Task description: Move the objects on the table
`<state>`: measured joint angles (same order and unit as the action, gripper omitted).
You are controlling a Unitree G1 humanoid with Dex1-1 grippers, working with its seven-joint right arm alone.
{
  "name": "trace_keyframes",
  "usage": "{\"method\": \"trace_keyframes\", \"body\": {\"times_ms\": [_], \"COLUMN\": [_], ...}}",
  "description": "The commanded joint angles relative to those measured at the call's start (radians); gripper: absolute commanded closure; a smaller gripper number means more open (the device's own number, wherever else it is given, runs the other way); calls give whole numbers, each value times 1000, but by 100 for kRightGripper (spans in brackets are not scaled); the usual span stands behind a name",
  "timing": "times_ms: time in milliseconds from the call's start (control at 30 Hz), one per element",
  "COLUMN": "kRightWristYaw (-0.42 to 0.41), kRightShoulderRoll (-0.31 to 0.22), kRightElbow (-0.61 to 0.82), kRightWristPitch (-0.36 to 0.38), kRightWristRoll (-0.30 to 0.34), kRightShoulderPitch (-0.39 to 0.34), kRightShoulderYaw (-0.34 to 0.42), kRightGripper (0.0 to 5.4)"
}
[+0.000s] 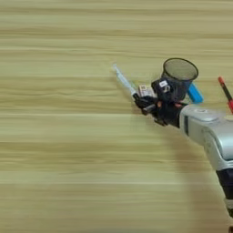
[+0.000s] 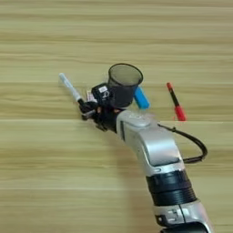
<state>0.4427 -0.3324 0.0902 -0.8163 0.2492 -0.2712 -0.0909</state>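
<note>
A grey-white marker [image 1: 124, 82] slants up-left on the table [image 1: 59, 150], its black cap end meeting the black fingers of my right gripper [image 1: 142, 103], which looks shut on that end. A small red-white flat box [image 1: 145, 90] lies just behind the fingers, partly covered by the gripper body. The black mesh pen cup [image 1: 180, 76] stands upright right behind the wrist. A blue oblong piece [image 2: 141, 98] lies at the cup's right foot. The red pen [image 2: 175, 108] lies further right.
My silver forearm [image 2: 152, 150] runs from the bottom right up to the gripper, a black cable [image 2: 193, 145] looping off its right side. Bare wood stretches across the left half and the front of the table.
</note>
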Motion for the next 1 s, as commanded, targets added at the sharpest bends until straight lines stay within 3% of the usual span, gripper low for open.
{"method": "trace_keyframes", "body": {"times_ms": [33, 833, 867, 1000], "kRightWristYaw": [-19, 3, 4, 5], "kRightShoulderRoll": [6, 39, 39, 38], "kRightElbow": [-21, -101, -101, -100], "kRightWristPitch": [55, 73, 74, 81], "kRightWristRoll": [-26, -89, -91, -98], "kRightShoulderPitch": [-85, -89, -88, -86], "kRightShoulderYaw": [9, -24, -26, -30], "kRightGripper": [471, 471, 434, 394]}}
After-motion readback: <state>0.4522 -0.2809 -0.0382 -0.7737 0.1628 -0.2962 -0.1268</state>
